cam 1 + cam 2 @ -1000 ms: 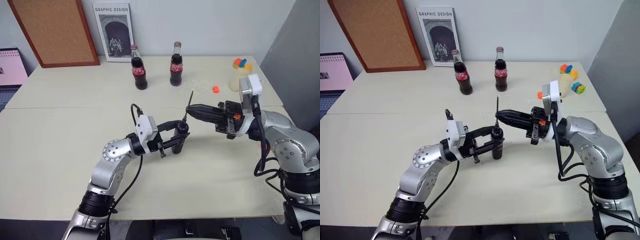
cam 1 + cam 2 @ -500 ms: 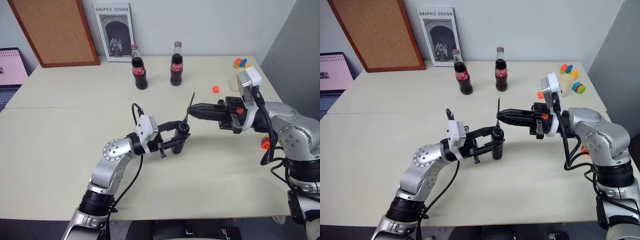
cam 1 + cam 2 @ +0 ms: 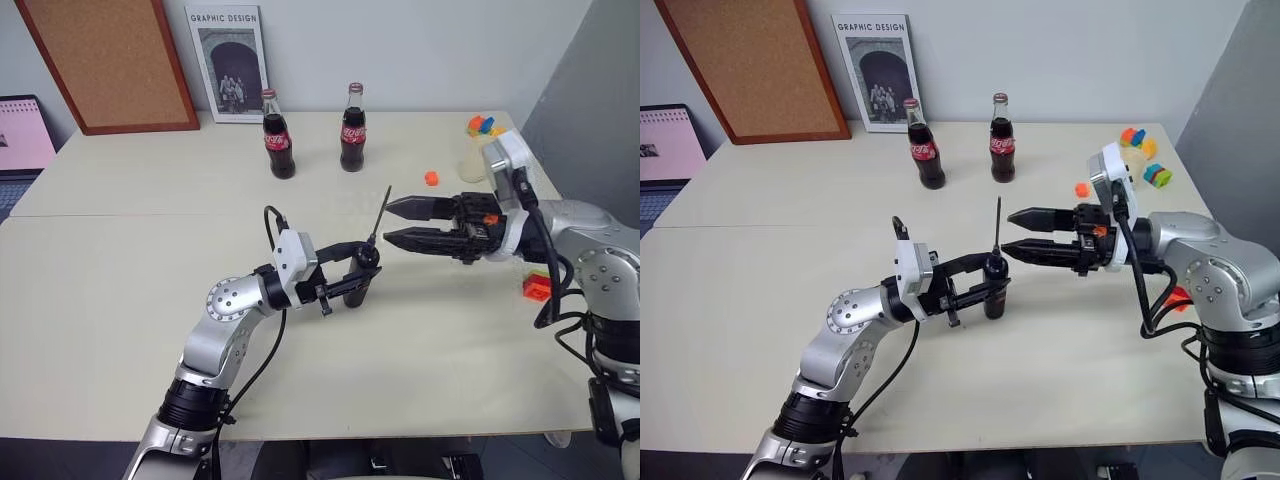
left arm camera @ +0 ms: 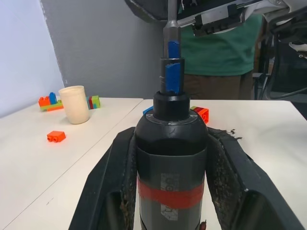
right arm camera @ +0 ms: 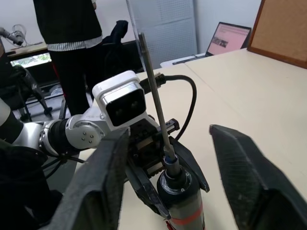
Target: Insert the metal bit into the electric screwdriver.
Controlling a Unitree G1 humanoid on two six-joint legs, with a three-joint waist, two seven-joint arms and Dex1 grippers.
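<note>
Left pincer (image 3: pixel 352 272), fingers clamped on either side of the body of the electric screwdriver (image 3: pixel 358 283), which stands upright with its base above the counter (image 3: pixel 120 270) and its red band showing between the fingers in the left wrist view. The metal bit (image 3: pixel 379 215) rises from the screwdriver's top end, seated in the tip and leaning slightly toward the far right; in the right wrist view it appears as a thin grey rod standing out of the collar. Right pincer (image 3: pixel 391 222), level and pointing toward the robot's left, its two black fingers spread apart one above the other, with their tips just beside the bit and not touching it, holding nothing. Farther back on the counter stand two dark cola bottles (image 3: pixel 277 135), well apart from both pincers, and behind them a framed print (image 3: pixel 228 62) and a cork board (image 3: pixel 105 60) lean against the wall. Toward the far right of the counter lie a small orange block (image 3: pixel 431 179), a pale cup (image 4: pixel 75 103) and a cluster of coloured blocks (image 3: pixel 481 125); a red block (image 3: pixel 537 288) lies near the right arm. A person in a green top (image 4: pixel 225 45) stands behind the counter in the left wrist view.
</note>
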